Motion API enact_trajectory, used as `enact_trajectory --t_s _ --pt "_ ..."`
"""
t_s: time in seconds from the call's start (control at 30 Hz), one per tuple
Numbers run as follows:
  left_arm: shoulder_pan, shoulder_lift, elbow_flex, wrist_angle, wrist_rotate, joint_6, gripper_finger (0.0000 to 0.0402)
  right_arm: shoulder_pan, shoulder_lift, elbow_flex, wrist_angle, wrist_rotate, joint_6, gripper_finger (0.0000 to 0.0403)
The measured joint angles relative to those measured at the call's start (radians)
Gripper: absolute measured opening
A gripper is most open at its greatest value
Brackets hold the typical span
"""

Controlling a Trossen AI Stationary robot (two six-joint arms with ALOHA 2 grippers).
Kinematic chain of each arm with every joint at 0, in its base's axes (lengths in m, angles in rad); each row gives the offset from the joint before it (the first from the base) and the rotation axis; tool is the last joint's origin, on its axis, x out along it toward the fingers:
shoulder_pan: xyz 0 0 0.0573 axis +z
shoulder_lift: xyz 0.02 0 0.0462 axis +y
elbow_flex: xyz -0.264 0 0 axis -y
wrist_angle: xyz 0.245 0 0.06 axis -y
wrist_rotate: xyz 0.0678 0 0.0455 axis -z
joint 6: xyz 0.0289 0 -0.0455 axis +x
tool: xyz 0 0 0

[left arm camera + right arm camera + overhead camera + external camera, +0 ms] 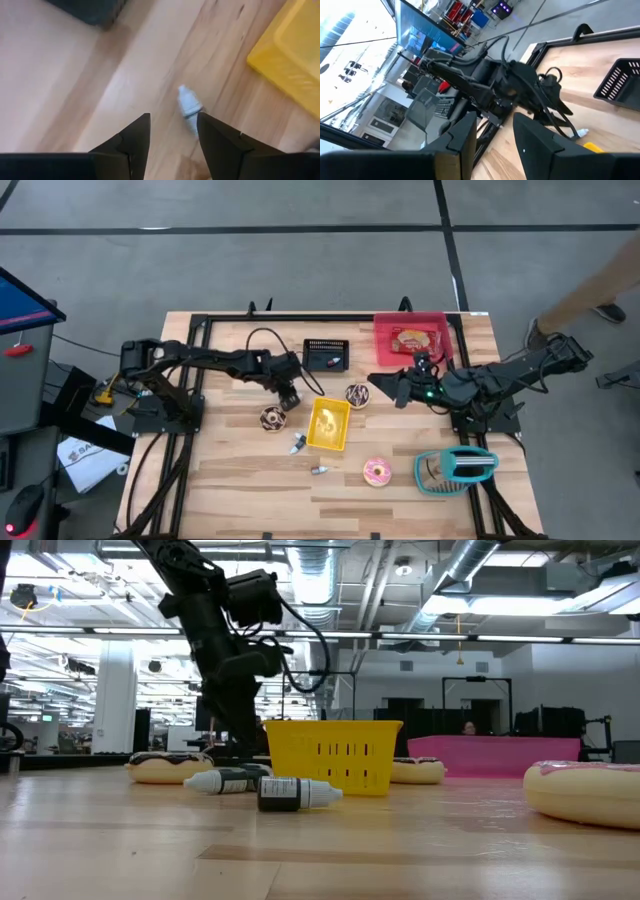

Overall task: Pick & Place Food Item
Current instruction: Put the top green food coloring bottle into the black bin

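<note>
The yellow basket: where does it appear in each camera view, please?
High view: yellow basket at the table's centre.
Low view: the basket at mid-picture, behind two small bottles.
Left wrist view: its corner at the right edge.
Right wrist view: only a yellow sliver near the bottom, probably its rim.
Shared landmark: the white-capped bottle beside it.

— What is seen on the table (230, 490) besides the work itself?

— A black basket (326, 355) is set near the far edge, about midway along it. A teal basket (457, 470) is placed by the near right corner. Two small bottles (298, 443) (320, 470) are laid on their sides in the near half, close together but apart.

— And off the table?

— A blue screen (20, 300) is seen beyond the left edge, and a person's leg (600, 270) beyond the far right corner.
</note>
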Motion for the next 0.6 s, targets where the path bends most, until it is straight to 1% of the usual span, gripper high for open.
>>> enact_trajectory --t_s 0.2,0.37,0.43,0.6 --pt "-0.043 0.048 0.000 0.024 -0.001 -0.093 0.0159 -0.012 0.000 0.000 0.014 -0.001 -0.016 0.0122" --pt "-0.061 0.060 0.000 0.044 -0.023 -0.112 0.0159 -0.011 0.000 0.000 0.021 -0.004 -0.028 0.0122" --pt "-0.061 0.076 0.002 0.076 -0.023 -0.118 0.0159 -0.011 0.000 0.000 0.021 -0.004 -0.032 0.0122" --pt "-0.061 0.119 0.001 0.091 -0.023 -0.146 0.0159 -0.011 -0.001 0.000 0.026 -0.004 -0.045 0.0122"
